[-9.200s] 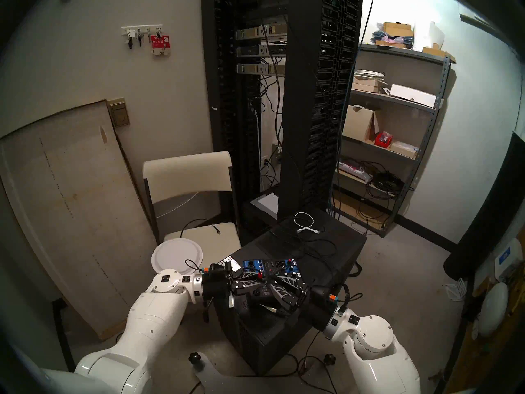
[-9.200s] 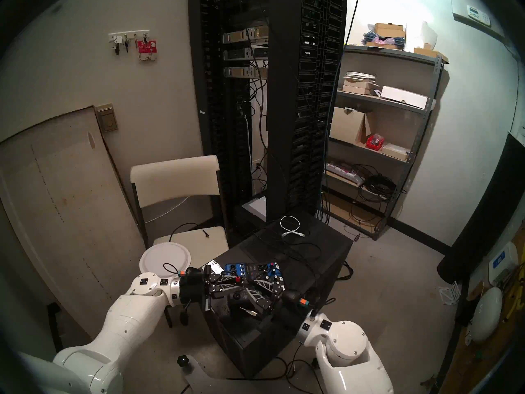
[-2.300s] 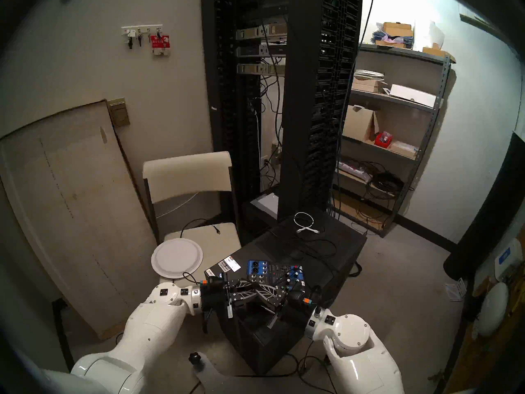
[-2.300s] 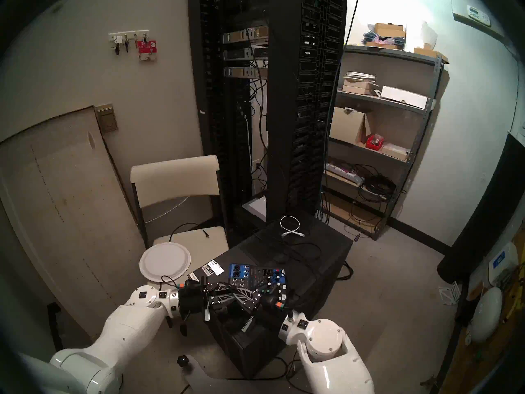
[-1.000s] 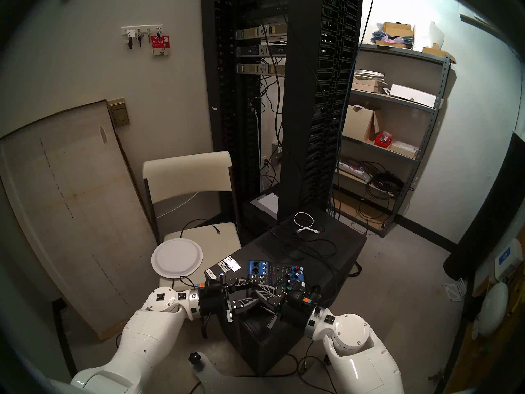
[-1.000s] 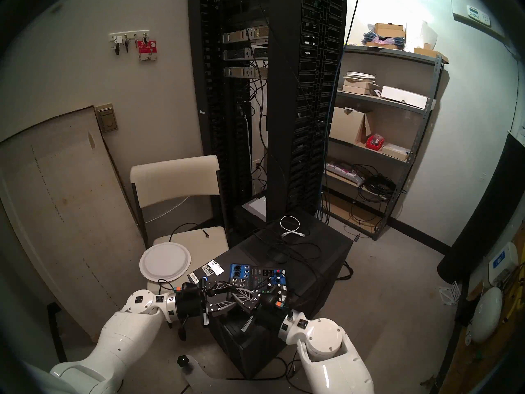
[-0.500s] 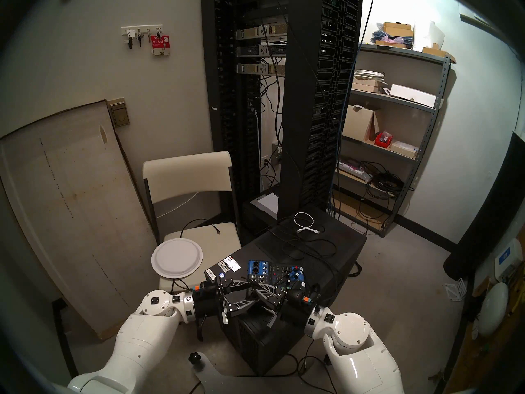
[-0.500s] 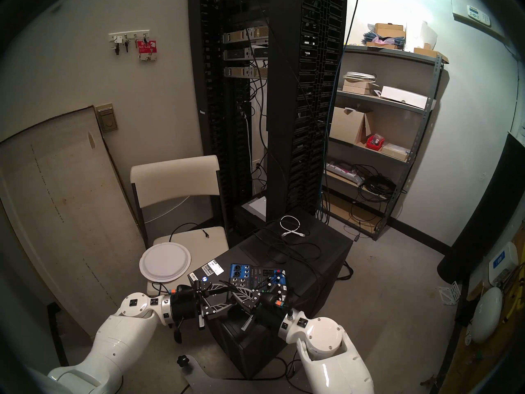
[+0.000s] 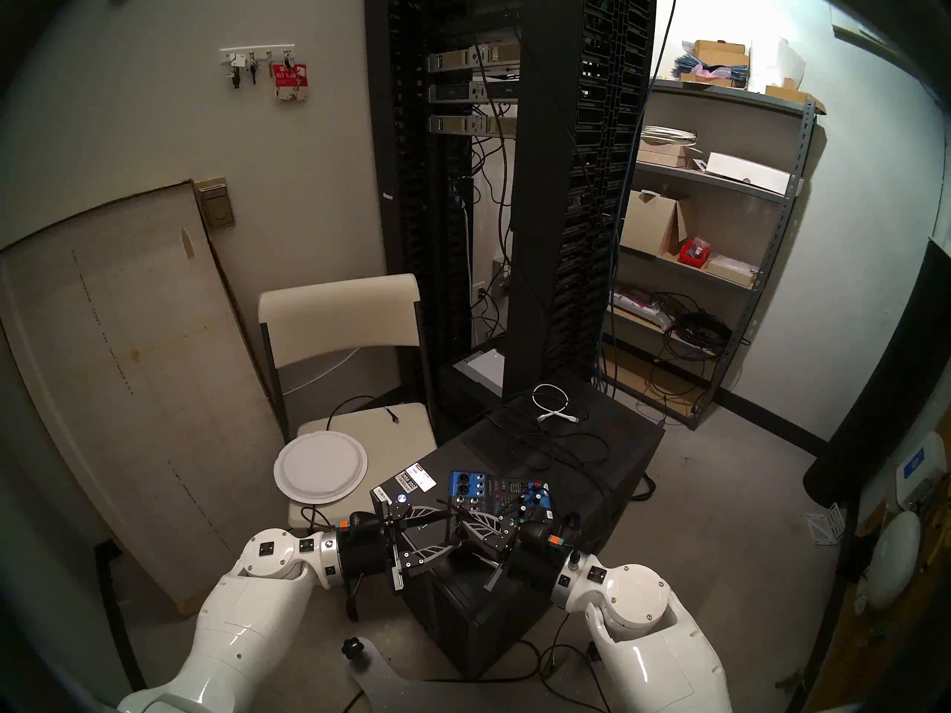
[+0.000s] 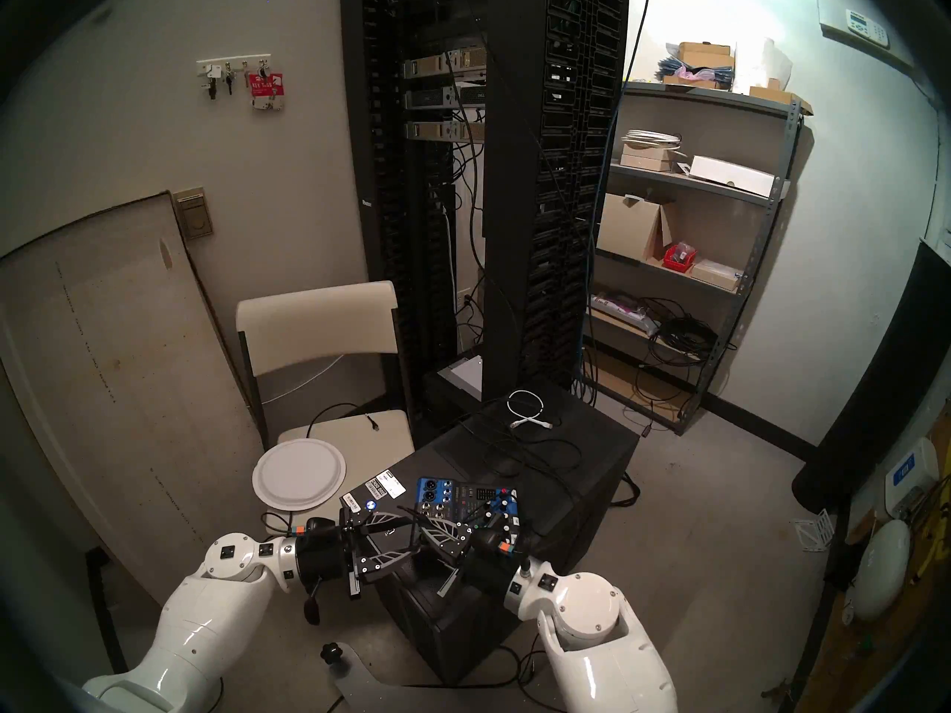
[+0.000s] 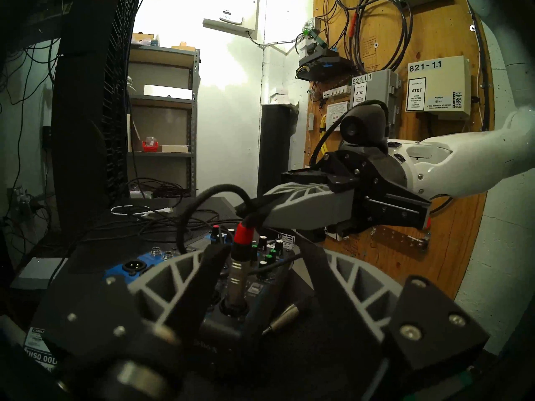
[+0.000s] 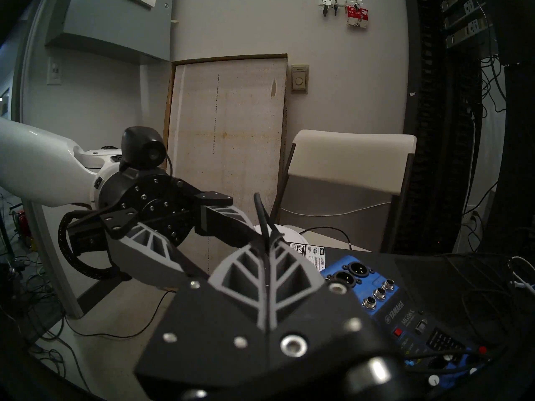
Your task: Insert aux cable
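The left gripper [image 11: 262,264] is standing spread wide, its fingers [image 11: 185,279] flanking the aux cable's plug [image 11: 238,264] without touching it. The right gripper [image 11: 246,211] is pinching the black aux cable [image 11: 211,193] just above the red collar. The plug is standing upright in a socket of the blue Yamaha mixer [image 12: 385,302]. A loose silver-and-black plug [image 11: 282,319] is lying beside it.

Both arms meet over the blue mixer [image 10: 465,498] on the black case [image 10: 576,470], beside a white plate [image 10: 298,474].
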